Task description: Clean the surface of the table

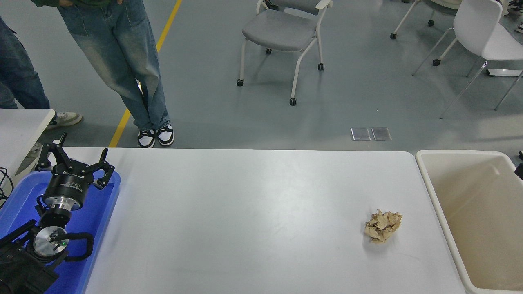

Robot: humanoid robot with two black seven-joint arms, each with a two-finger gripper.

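The table surface (245, 212) is a wide white top filling the lower half of the head view. A crumpled ball of brown paper (383, 226) lies on it near its right end, with nothing touching it. My left gripper (75, 156) is parked at the lower left above a blue tray (98, 212), its fingers spread open and empty. Only a dark sliver of my right gripper (520, 170) shows at the right edge, over the beige bin (433, 192).
The beige bin stands against the table's right end. A smaller white table (20, 122) sits at the far left. Two people in jeans (122, 65) stand beyond the far edge, and chairs (282, 32) stand on the grey floor.
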